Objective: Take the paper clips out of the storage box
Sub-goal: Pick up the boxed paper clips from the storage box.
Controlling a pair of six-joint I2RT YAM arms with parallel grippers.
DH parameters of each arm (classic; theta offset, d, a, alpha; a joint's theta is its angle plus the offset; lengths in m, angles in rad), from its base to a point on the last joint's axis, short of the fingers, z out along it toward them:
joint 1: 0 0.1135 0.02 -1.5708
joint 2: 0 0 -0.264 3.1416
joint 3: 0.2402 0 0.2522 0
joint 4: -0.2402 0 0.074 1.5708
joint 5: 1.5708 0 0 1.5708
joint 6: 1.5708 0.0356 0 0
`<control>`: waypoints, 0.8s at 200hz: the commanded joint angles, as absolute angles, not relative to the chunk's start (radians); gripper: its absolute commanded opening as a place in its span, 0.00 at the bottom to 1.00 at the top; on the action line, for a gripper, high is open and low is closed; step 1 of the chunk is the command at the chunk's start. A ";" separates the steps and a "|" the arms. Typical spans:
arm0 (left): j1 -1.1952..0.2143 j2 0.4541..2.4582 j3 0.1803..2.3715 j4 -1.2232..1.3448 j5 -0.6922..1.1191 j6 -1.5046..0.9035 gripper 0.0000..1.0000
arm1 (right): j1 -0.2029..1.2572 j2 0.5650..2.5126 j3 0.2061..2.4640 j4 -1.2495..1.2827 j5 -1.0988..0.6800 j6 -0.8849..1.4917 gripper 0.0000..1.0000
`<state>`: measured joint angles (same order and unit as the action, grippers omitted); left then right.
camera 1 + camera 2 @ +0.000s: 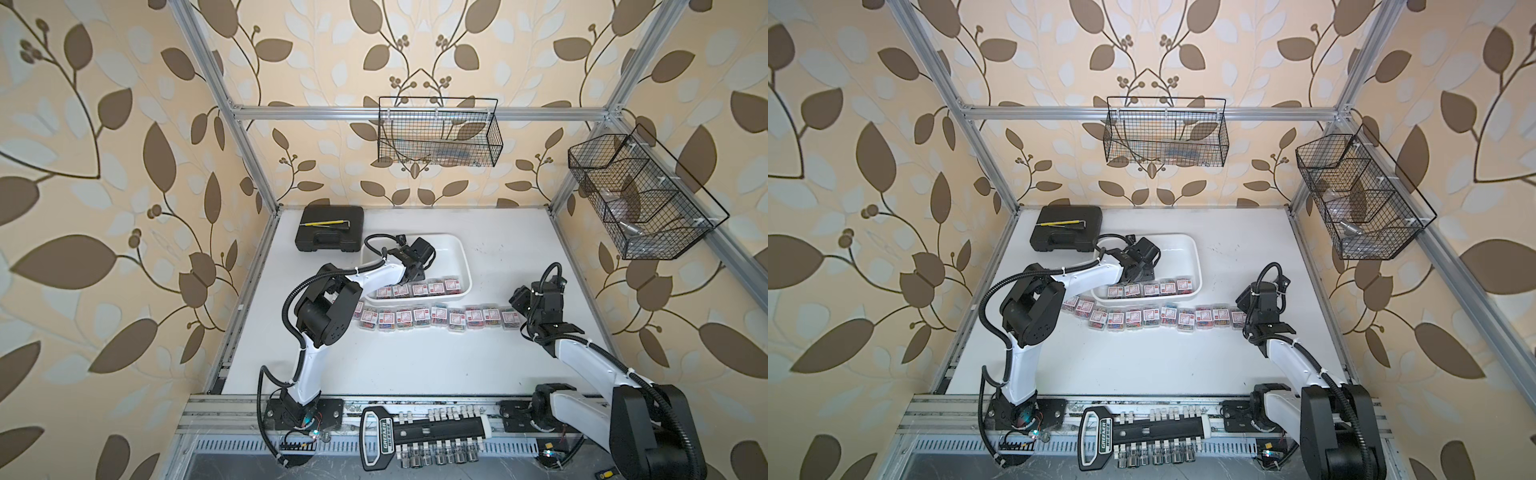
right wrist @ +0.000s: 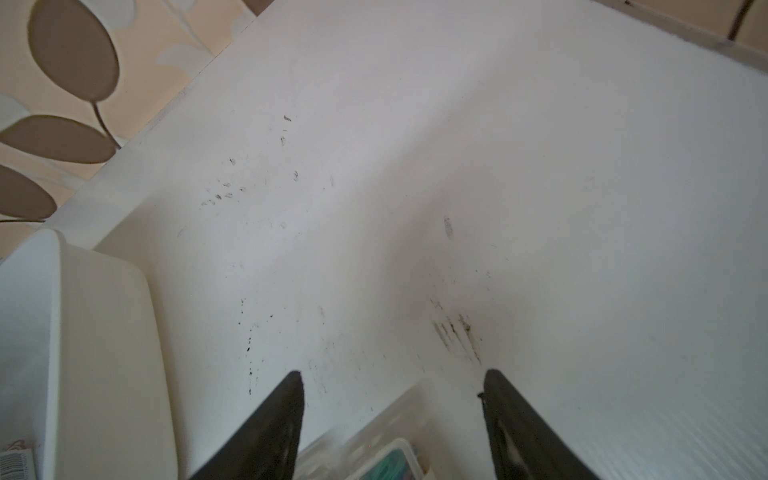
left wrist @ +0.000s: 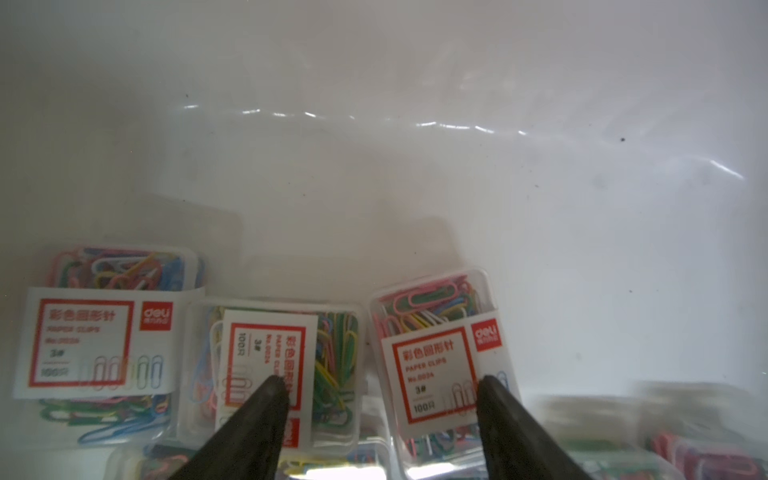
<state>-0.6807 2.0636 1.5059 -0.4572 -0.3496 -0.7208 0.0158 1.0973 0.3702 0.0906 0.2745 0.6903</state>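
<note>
White shallow plastic tray holds about eight clear boxes of coloured clips; a dozen-odd line the counter; left gripper and right gripper gape apart.

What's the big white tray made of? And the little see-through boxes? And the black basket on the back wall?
Storage box: looks like glossy white plastic; light glints off its floor. Paper clip boxes: clear plastic, probably; clips show through. Basket: thin black wire mesh, likely coated metal.
</note>
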 commanded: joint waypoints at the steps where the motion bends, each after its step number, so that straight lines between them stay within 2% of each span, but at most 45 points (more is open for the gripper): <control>1: -0.682 2.091 1.562 -0.510 -0.364 -0.768 0.75 | 0.021 1.105 0.405 0.091 0.298 0.684 0.69; 82: -0.681 2.184 1.649 -0.545 -0.368 -0.770 0.83 | 0.028 1.110 0.410 0.089 0.299 0.680 0.69; 160: -0.684 2.231 1.699 -0.516 -0.253 -0.731 0.85 | 0.029 1.113 0.411 0.088 0.302 0.680 0.69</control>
